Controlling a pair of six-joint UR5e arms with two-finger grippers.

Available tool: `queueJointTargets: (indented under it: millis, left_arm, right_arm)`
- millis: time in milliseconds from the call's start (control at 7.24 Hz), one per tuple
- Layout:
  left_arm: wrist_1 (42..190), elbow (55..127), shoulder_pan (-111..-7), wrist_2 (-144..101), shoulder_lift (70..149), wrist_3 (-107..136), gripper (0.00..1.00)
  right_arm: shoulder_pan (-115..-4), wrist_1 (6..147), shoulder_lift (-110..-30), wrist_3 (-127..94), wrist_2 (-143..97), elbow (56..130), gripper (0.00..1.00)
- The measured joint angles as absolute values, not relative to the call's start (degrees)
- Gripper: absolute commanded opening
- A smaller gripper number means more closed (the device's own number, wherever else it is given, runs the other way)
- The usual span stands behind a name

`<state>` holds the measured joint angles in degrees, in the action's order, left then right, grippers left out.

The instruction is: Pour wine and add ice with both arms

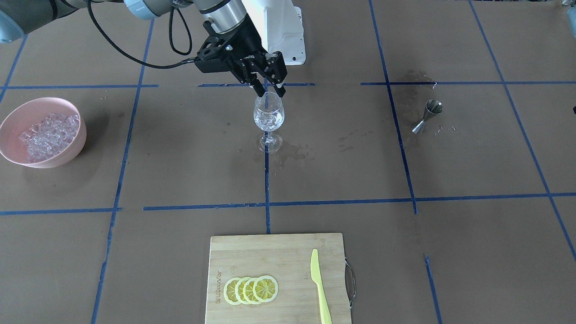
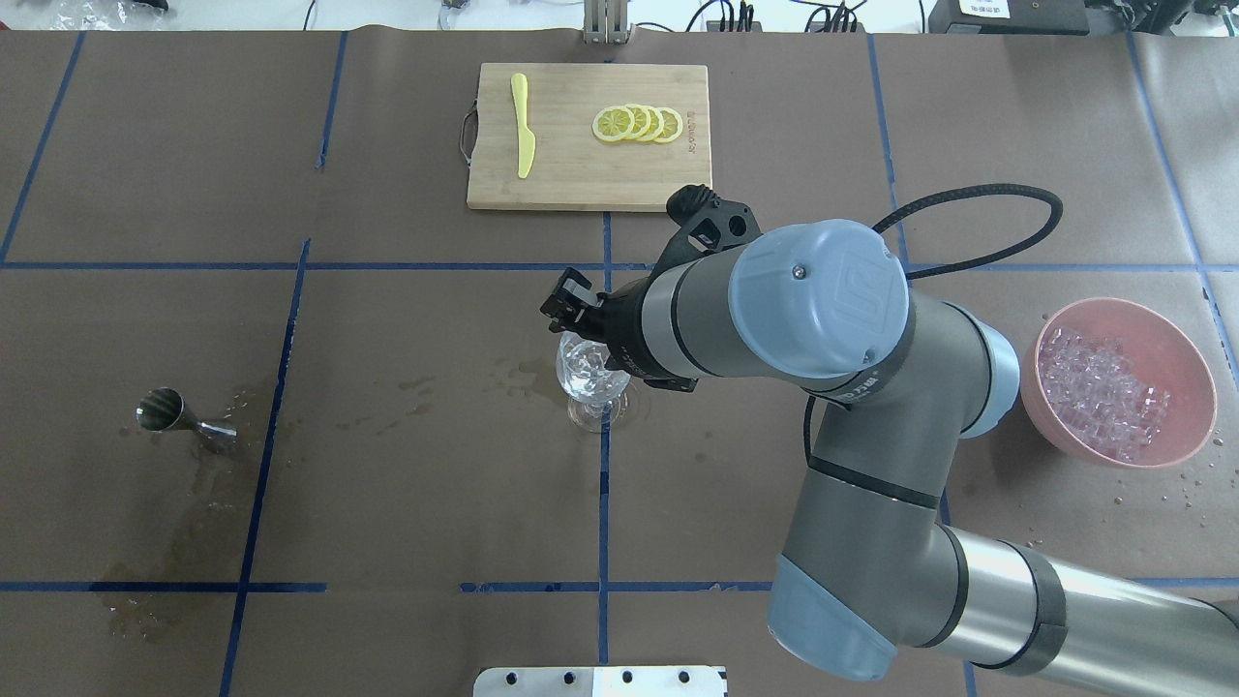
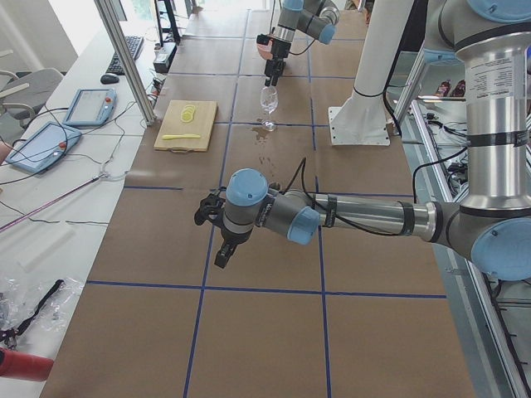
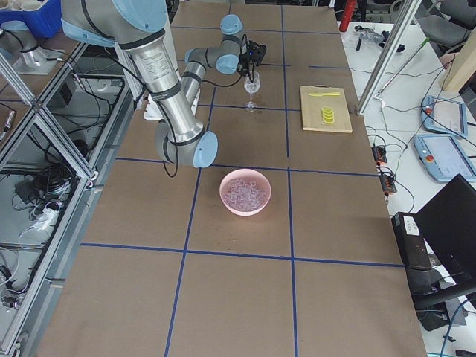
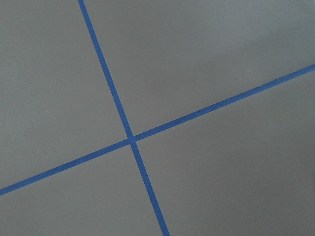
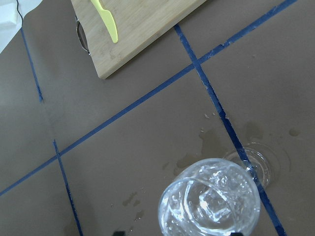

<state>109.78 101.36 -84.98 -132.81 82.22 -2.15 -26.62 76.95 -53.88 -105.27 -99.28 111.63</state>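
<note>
A clear wine glass (image 1: 269, 118) stands upright at the table's middle on a blue tape line. It holds a few clear ice cubes (image 6: 211, 201); no dark wine shows in any view. My right gripper (image 1: 270, 92) hangs just above the rim, open, with a finger on either side and nothing between them. More ice (image 1: 49, 132) fills a pink bowl (image 2: 1195, 387) on the right arm's side. My left gripper (image 3: 222, 253) hovers over bare table far from the glass; I cannot tell whether it is open or shut.
A steel jigger (image 1: 427, 116) stands upright amid wet stains on the left arm's side. A bamboo cutting board (image 1: 270, 252) with lemon slices (image 1: 251, 290) and a yellow knife (image 1: 319, 288) sits at the operators' edge. The white stand (image 1: 283, 31) is behind the glass.
</note>
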Motion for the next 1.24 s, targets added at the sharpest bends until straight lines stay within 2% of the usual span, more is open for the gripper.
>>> queueJointTargets:
  millis: [414, 828, 1105, 1243]
  left_arm:
    - [109.71, 101.42, -84.99, -132.78, 82.25, -2.05, 1.0]
    - [109.69, 101.43, -84.99, -132.72, 82.33, -2.04, 1.0]
    - [109.7, 101.51, -84.99, -132.72, 82.35, -2.16, 1.0]
    - [109.72, 101.53, -84.99, -132.72, 82.35, -2.18, 1.0]
  right_arm:
    - [-32.73, 76.93, -58.96, -104.03, -107.68, 115.76, 1.0]
    - [-47.92, 76.37, -74.43, -88.94, -124.59, 120.93, 1.0]
    - [-60.88, 76.37, -85.03, -68.09, -135.02, 119.28, 1.0]
    - [-67.36, 76.6, -88.58, -56.83, -138.98, 116.23, 1.0]
